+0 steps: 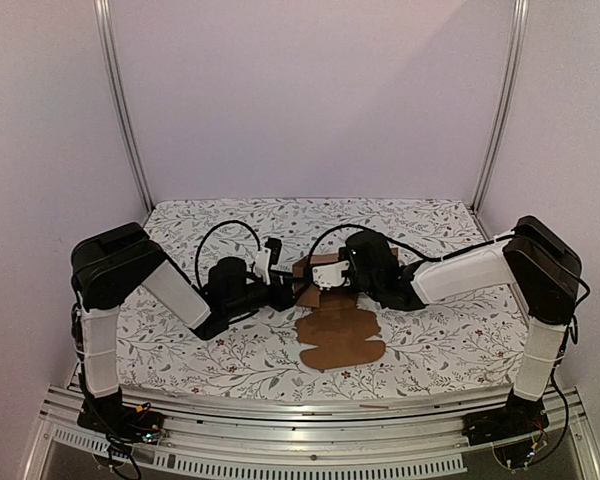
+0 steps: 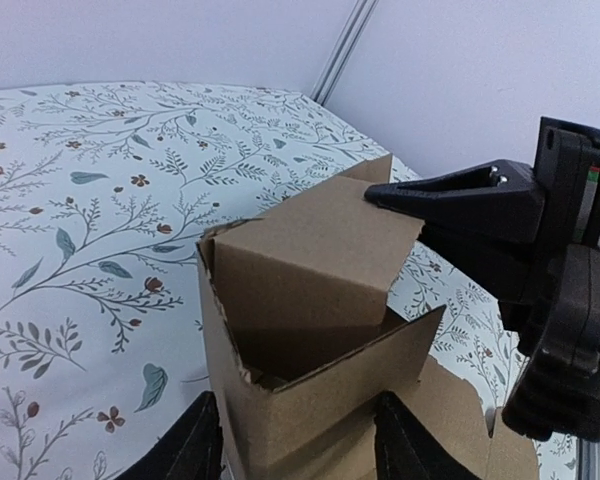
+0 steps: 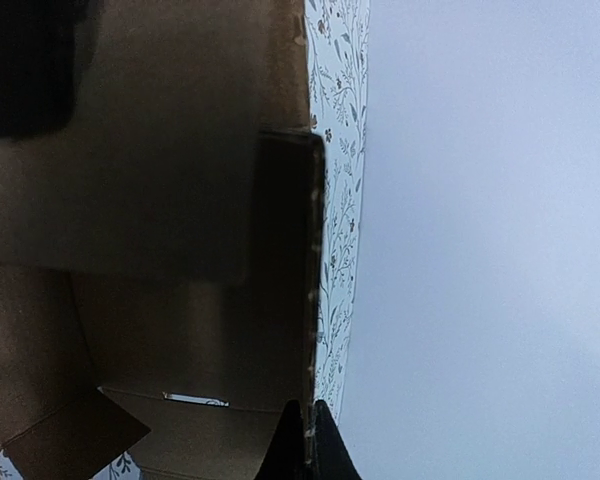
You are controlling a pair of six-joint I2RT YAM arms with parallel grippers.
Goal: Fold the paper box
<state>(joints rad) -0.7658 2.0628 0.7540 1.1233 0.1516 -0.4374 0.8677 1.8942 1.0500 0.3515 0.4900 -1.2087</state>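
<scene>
The brown paper box (image 1: 342,340) lies at the table's middle, its near part flat and its far part raised into walls between the two arms. In the left wrist view the box (image 2: 310,250) stands half formed, with a flap leaning over its open top. My left gripper (image 2: 300,455) straddles the near wall, one finger on each side. My left gripper (image 1: 285,291) meets the box from the left. My right gripper (image 1: 326,274) comes from the right, and its black fingertip (image 2: 410,193) touches the top flap. In the right wrist view my right gripper (image 3: 307,445) is pinched on the edge of a box panel (image 3: 160,200).
A white cloth with a floral print (image 1: 210,350) covers the table. Aluminium posts (image 1: 120,100) (image 1: 500,100) rise at the back corners in front of pale walls. A metal rail (image 1: 300,408) runs along the near edge between the arm bases.
</scene>
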